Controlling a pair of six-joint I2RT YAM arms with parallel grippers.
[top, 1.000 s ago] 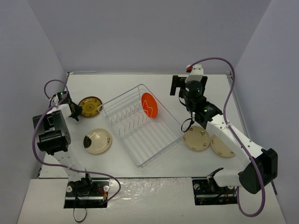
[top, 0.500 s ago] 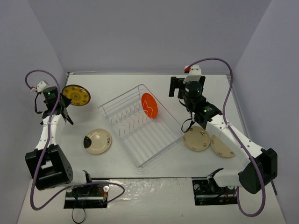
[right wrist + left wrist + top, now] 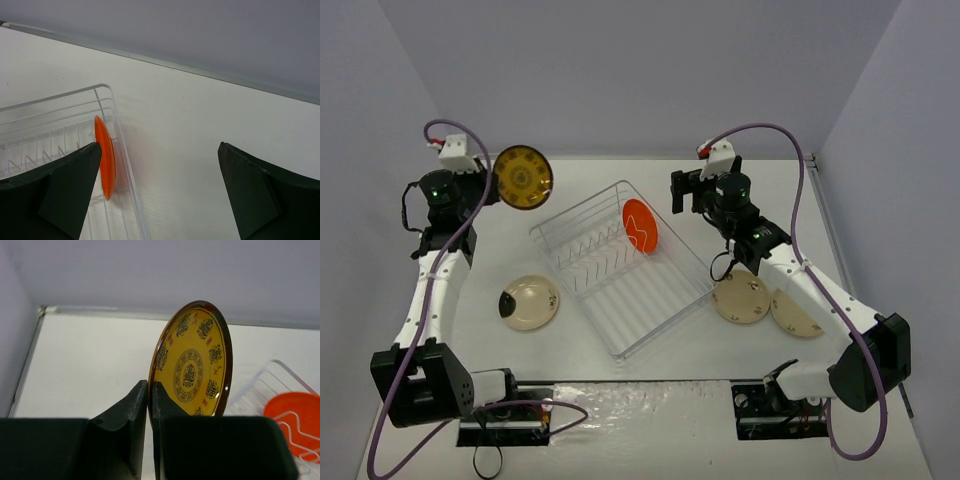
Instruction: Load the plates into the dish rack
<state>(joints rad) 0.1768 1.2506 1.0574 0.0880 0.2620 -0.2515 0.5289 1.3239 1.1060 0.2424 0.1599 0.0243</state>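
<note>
My left gripper is shut on the rim of the mustard-brown patterned plate and holds it on edge in the air, left of the dish rack. In the left wrist view the plate stands upright between my shut fingers. The orange-red plate stands in the rack's far end and also shows in the right wrist view. My right gripper is open and empty, just right of that end. Three cream plates lie flat: one left of the rack, two to its right.
The white-wire rack sits diagonally mid-table, its divider prongs running along its far side. A dark mark sits on the left cream plate's rim. Grey walls close in the table on three sides.
My left arm has lifted the mustard plate off the table and swung it up and to the right, toward the rack. My right gripper has shifted slightly left and stays open.
</note>
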